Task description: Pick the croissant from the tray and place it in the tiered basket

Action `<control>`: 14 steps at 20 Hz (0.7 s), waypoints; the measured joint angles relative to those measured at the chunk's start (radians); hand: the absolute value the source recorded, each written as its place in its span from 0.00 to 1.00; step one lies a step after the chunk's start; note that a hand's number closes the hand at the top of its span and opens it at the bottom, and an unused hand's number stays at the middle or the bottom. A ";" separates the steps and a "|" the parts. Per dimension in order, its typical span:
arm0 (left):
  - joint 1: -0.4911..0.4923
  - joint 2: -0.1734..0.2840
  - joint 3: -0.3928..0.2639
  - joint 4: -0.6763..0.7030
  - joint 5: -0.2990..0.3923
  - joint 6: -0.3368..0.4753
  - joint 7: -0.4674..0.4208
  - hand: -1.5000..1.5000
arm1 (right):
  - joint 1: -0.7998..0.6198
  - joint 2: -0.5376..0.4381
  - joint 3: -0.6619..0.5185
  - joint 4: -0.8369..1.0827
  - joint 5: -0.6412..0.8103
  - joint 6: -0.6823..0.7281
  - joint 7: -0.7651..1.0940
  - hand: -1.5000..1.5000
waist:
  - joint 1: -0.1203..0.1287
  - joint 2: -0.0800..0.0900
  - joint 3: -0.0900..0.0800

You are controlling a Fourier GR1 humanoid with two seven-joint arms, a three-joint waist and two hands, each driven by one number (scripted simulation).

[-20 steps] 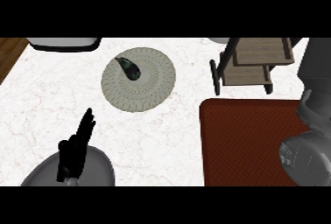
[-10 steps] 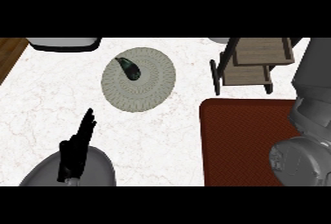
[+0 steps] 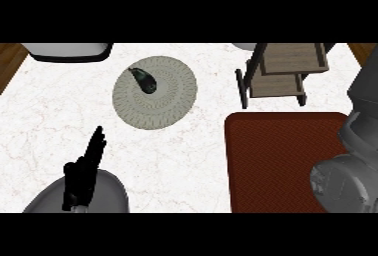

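the white marble counter (image 3: 184,150) carries a dark red tray (image 3: 284,160) at the right with no croissant visible on it, the wooden tiered basket (image 3: 284,70) beyond it, and a round woven mat (image 3: 159,97) bearing a small dark elongated thing (image 3: 142,80). a croissant would likely be light, flaky and easily crushed, best taken across its thick middle. the left hand (image 3: 85,167) rests with fingers straight at lower left; the right hand is out of sight behind its grey forearm (image 3: 347,170).
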 measured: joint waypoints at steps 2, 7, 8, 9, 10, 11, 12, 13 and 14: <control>0.007 -0.004 0.003 0.001 -0.002 0.005 -0.009 0.50 | -0.001 0.010 0.019 -0.065 0.070 0.006 0.019 0.00 | -0.008 -0.004 0.000; 0.025 -0.002 0.010 -0.002 -0.006 0.012 -0.006 0.50 | -0.027 0.055 0.074 -0.284 0.219 0.077 0.049 0.00 | -0.026 -0.017 0.000; 0.023 -0.003 0.010 0.001 -0.009 0.016 0.001 0.50 | -0.036 0.063 0.092 -0.328 0.241 0.102 0.052 0.00 | -0.029 -0.019 0.000; 0.024 -0.002 0.010 0.003 -0.009 0.014 0.001 0.50 | -0.040 0.069 0.111 -0.376 0.257 0.130 0.052 0.00 | -0.030 -0.020 0.000; 0.028 -0.001 0.010 -0.004 -0.007 0.012 0.005 0.50 | -0.046 0.074 0.129 -0.422 0.277 0.164 0.049 0.00 | -0.030 -0.022 -0.001; 0.028 -0.004 0.010 0.000 -0.010 0.017 0.007 0.50 | -0.054 0.078 0.151 -0.467 0.293 0.204 0.044 0.00 | -0.033 -0.025 -0.001; 0.028 -0.003 0.011 0.002 -0.011 0.017 0.007 0.50 | -0.062 0.081 0.176 -0.510 0.308 0.249 0.035 0.00 | -0.035 -0.027 -0.001; 0.029 -0.003 0.011 0.004 -0.012 0.016 0.003 0.50 | -0.070 0.083 0.199 -0.552 0.328 0.294 0.026 0.00 | -0.035 -0.028 -0.001; 0.029 -0.002 0.012 0.006 -0.010 0.012 0.001 0.50 | -0.071 0.085 0.224 -0.594 0.343 0.338 0.020 0.00 | -0.035 -0.029 -0.002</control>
